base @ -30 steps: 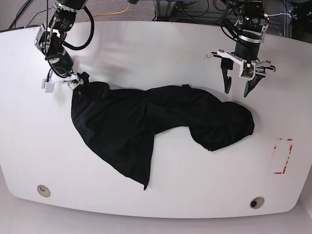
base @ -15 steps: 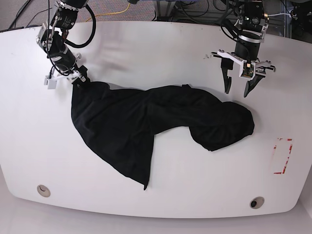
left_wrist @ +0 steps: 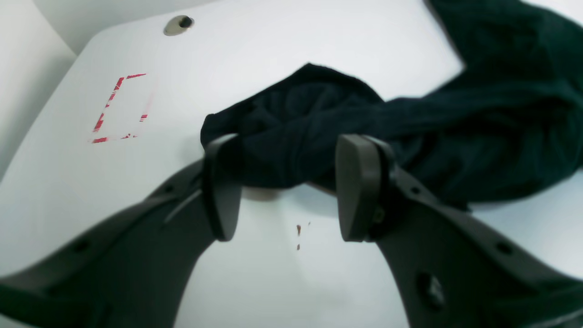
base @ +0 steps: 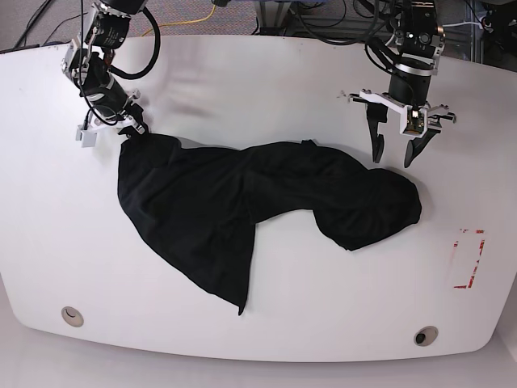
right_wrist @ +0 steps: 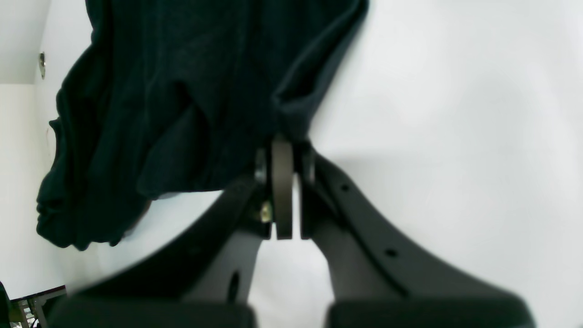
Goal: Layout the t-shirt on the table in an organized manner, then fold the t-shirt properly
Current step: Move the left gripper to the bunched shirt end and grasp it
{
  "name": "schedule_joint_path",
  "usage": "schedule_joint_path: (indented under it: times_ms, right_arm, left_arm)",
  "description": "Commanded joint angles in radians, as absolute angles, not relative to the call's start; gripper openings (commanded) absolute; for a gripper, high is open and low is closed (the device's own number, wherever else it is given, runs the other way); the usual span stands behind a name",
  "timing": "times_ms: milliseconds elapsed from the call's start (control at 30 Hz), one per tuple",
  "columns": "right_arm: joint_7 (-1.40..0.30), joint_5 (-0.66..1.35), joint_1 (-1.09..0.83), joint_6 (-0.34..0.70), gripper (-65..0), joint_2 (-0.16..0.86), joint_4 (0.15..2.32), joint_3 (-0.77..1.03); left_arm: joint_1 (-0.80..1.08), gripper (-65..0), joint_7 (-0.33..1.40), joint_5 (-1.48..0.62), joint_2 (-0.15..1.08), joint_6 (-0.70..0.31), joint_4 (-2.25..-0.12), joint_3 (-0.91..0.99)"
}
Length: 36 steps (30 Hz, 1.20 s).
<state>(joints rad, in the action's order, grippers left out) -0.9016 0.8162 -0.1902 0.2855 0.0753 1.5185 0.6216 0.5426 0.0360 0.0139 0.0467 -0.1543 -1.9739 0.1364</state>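
- Base view: the t-shirt (base: 242, 210) lies crumpled across the middle of the white worktop (base: 266, 89), a black band running from about 10 o'clock to 3 o'clock, with a pointed flap trailing down toward 6 o'clock.
- Its bunched end at 3 o'clock sits near a red tape outline (base: 468, 259), with bare worktop between the two.
- Two round grommets sit along the near rim, one at 7 o'clock (base: 72, 315) and one at 5 o'clock (base: 425, 335).
- The right hand (base: 132, 129) is at the cloth's 10 o'clock corner, low over the worktop.
- Right wrist view: the right hand (right_wrist: 284, 150) has its fingers (right_wrist: 283, 191) pressed together, clamped on a pinch of the t-shirt (right_wrist: 182, 91) at the cloth's edge; the fabric spreads away from the grip toward 10 o'clock.
- The left hand (base: 397, 153) hangs over the worktop at about 2 o'clock, just beyond the far edge of the shirt's bunched end, fingers pointing down and set apart, nothing between them.
- Left wrist view: the left hand (left_wrist: 280, 187) shows its two fingers (left_wrist: 357, 187) well apart, with the rumpled end of the t-shirt (left_wrist: 410, 123) beyond the tips and white worktop (left_wrist: 273, 273) under the gap; whether the tips touch the cloth cannot be told.
- A few small dark specks (left_wrist: 299, 230) mark the worktop between the fingers.
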Motion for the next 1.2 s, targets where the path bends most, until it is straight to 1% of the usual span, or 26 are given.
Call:
schedule_joint_path:
  times_ms: [0, 167, 267, 433, 500, 600, 667, 833, 900, 933, 1033, 1167]
  right_arm:
    - [-0.891, 0.835, -0.182, 0.295, -65.0, 0.088, 1.540, 0.624]
    - [-0.891, 0.834, -0.186, 0.295, -65.0, 0.087, 1.575, 0.624]
    - [-0.891, 0.834, -0.191, 0.295, -65.0, 0.085, 1.592, 0.624]
    - [-0.891, 0.834, -0.202, 0.295, -65.0, 0.085, 1.607, 0.624]
    - [-0.891, 0.834, -0.203, 0.295, -65.0, 0.085, 1.610, 0.624]
    - [-0.891, 0.834, -0.205, 0.295, -65.0, 0.085, 1.612, 0.624]
    - [-0.891, 0.834, -0.205, 0.295, -65.0, 0.085, 1.610, 0.624]
    - [-0.891, 0.834, -0.206, 0.295, -65.0, 0.085, 1.609, 0.624]
    - [-0.891, 0.834, -0.206, 0.295, -65.0, 0.085, 1.609, 0.624]
    - [-0.891, 0.834, -0.206, 0.295, -65.0, 0.084, 1.609, 0.624]
    - [-0.891, 0.834, -0.206, 0.295, -65.0, 0.084, 1.609, 0.624]
    - [-0.891, 0.834, -0.206, 0.295, -65.0, 0.082, 1.609, 0.624]
  left_arm:
    - [0.530, -34.4, 0.064, -0.048, 0.047, -0.150, -1.991, 0.140]
    - [0.470, -34.4, 0.229, -0.180, 0.050, -0.150, -1.994, 0.154]
    - [0.453, -34.4, 0.263, -0.211, 0.051, -0.151, -1.995, 0.156]
    - [0.426, -34.3, 0.269, -0.186, 0.056, -0.162, -1.997, 0.113]
    - [0.410, -33.5, 0.269, -0.165, 0.084, -0.194, -1.998, 0.081]
    - [0.383, -28.6, 0.271, -0.148, 0.102, -0.234, -1.997, 0.044]
    - [0.361, -26.7, 0.283, -0.133, 0.107, -0.251, -1.994, 0.027]
    - [0.298, -26.4, 0.364, -0.051, 0.107, -0.298, -1.992, 0.007]
    - [0.266, -26.4, 0.401, -0.025, 0.107, -0.341, -1.992, 0.005]
    - [0.243, -26.4, 0.429, -0.005, 0.107, -0.386, -1.992, -0.004]
    - [0.196, -26.4, 0.467, 0.058, 0.107, -0.473, -1.992, -0.024]
    - [0.147, -26.4, 0.503, 0.148, 0.107, -0.545, -1.991, -0.044]
